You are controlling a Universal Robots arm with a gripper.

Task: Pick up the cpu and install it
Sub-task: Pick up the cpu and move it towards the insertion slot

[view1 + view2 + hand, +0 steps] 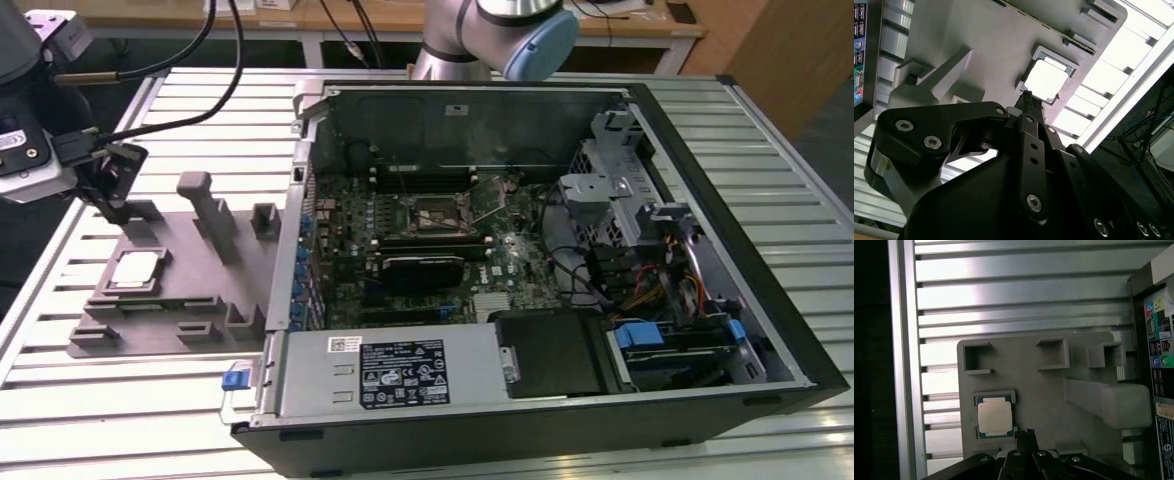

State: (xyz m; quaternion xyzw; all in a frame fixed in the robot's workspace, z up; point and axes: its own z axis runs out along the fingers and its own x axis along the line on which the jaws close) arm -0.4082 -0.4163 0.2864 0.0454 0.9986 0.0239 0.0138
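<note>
Gripper, black, two-fingered, at the left of the exterior view: fingertips drawn together, nothing between them. It hangs over the grey plastic fixture plate and, in both wrist views, its tip lies just beside the chip, apart from it.

Item 1: small flat square silvery cpu. It lies flat in a shallow framed recess of the plate, not yet lifted. The recess probably fixes its place and heading for a repeatable pick.

Item 2: black computer case, centre and right of the exterior view. It lies on its side with the panel off, likely so that the board faces upward for access from above.

Item 3: black square socket with metal frame, mid-board, vacant, well apart from the cpu.

Item 4: ribbed aluminium tabletop, carrying plate and case.

View notes: the exterior view supplies the socket and the gap between the two stations. The first wrist view supplies the green board edge around the cpu's lid. The second wrist view sets the fingertips against the cpu's near edge.
</note>
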